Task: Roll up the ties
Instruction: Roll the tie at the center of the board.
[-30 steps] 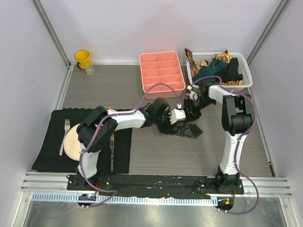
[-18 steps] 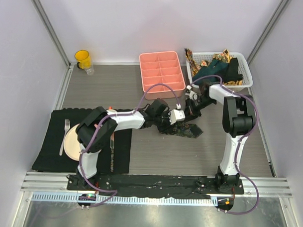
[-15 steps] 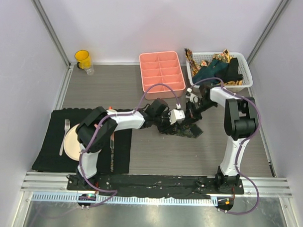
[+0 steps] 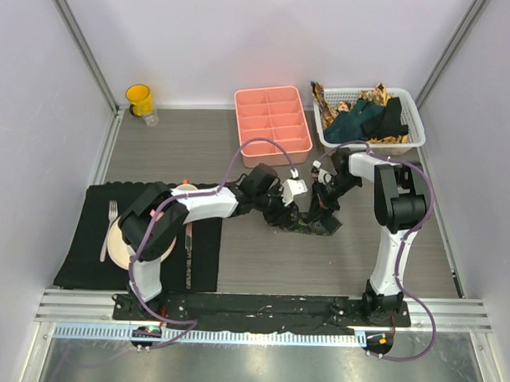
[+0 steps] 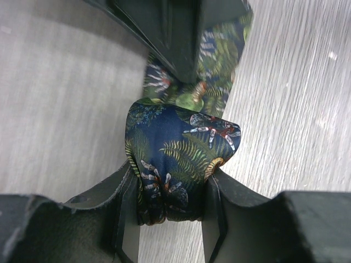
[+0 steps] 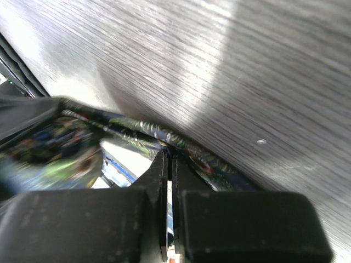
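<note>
A dark tie with a fern and multicoloured print lies mid-table. My left gripper is shut on its rolled end, the roll squeezed between both fingers; from above that gripper sits just left of the tie. My right gripper is shut on the thin edge of the tie's loose strip, and from above it stands right beside the left one. Its black fingers fill the top of the left wrist view. More ties, teal, black and gold-brown, are heaped in the white basket.
A pink divided tray stands behind the grippers, next to the basket. A yellow cup sits at the back left. The black placemat at the front left carries a plate and a fork.
My right gripper has shut on the tie's strip and dropped nearer, close beside the left gripper. The left arm shifted slightly left, still gripping the roll.
</note>
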### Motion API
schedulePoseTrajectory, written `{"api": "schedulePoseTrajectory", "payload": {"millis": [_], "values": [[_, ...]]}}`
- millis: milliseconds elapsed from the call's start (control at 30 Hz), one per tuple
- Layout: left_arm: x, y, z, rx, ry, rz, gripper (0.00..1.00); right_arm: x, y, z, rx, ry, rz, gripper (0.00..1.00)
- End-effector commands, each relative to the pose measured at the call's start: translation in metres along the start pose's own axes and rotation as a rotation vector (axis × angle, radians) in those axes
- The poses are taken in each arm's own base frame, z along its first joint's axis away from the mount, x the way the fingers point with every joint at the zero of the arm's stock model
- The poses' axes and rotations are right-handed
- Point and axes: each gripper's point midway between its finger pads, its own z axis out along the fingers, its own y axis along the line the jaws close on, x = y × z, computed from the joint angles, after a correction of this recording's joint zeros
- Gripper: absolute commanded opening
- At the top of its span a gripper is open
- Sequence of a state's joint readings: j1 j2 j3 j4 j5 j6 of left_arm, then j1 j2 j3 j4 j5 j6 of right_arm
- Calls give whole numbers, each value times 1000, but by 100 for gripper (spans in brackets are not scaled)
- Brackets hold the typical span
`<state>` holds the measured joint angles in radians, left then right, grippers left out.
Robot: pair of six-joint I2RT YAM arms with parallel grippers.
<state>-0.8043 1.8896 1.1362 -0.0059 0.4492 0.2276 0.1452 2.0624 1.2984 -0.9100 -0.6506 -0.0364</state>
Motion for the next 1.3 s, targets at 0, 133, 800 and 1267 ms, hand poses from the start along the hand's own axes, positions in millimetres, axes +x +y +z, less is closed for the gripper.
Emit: {"api": "schedulePoseTrajectory", "payload": {"millis": [0, 133, 800, 1267], "values": [[-33, 37, -34, -176, -84, -33, 6, -4, -61, 5, 260, 5, -60, 1], [-4, 45, -28, -220, 2, 5, 7, -4, -63, 5, 266, 8, -68, 1], [95, 25, -3, -137, 405, 166, 11, -17, 49, -55, -277, -85, -97, 46], [96, 17, -1, -89, 402, 173, 15, -32, 79, -10, -274, -82, -87, 49]]}}
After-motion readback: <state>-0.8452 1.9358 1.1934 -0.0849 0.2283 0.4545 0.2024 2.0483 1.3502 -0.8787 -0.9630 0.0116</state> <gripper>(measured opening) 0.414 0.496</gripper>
